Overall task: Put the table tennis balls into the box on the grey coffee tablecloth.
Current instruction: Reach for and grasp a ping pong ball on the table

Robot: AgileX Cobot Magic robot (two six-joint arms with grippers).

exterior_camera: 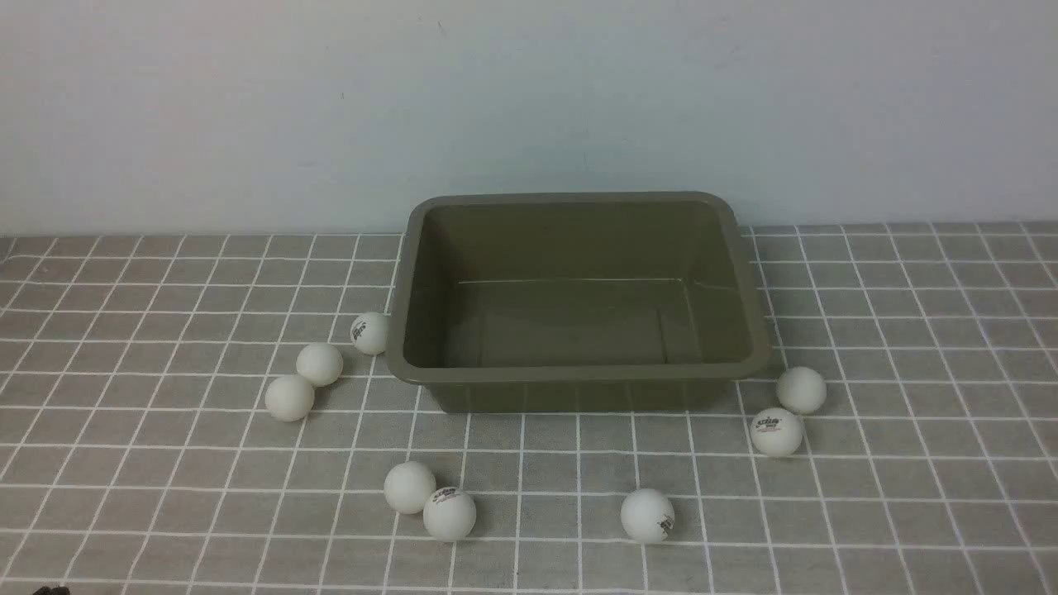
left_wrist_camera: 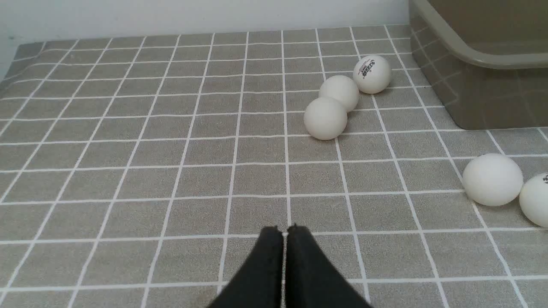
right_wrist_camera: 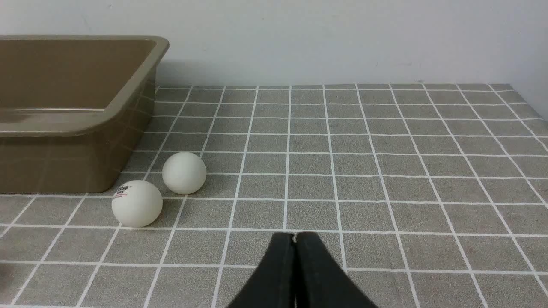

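Note:
The olive-green box [exterior_camera: 579, 382] stands empty on the grey checked tablecloth [exterior_camera: 165, 479]. Several white balls lie around it: three at its left [exterior_camera: 369, 333] [exterior_camera: 319, 364] [exterior_camera: 289, 397], two in front left [exterior_camera: 409, 487] [exterior_camera: 450, 514], one in front [exterior_camera: 647, 515], two at its right [exterior_camera: 800, 389] [exterior_camera: 776, 431]. My left gripper [left_wrist_camera: 284, 229] is shut and empty, low over the cloth, short of the left three balls [left_wrist_camera: 325, 118]. My right gripper [right_wrist_camera: 294, 235] is shut and empty, near the right two balls [right_wrist_camera: 137, 203] [right_wrist_camera: 184, 173]. Only the tip of my left gripper shows in the front view.
A pale wall [exterior_camera: 529, 99] rises right behind the box. The cloth's left edge [left_wrist_camera: 13, 60] and right edge [right_wrist_camera: 522, 92] show in the wrist views. The box's corner shows in the left wrist view [left_wrist_camera: 483, 64] and in the right wrist view [right_wrist_camera: 85, 124].

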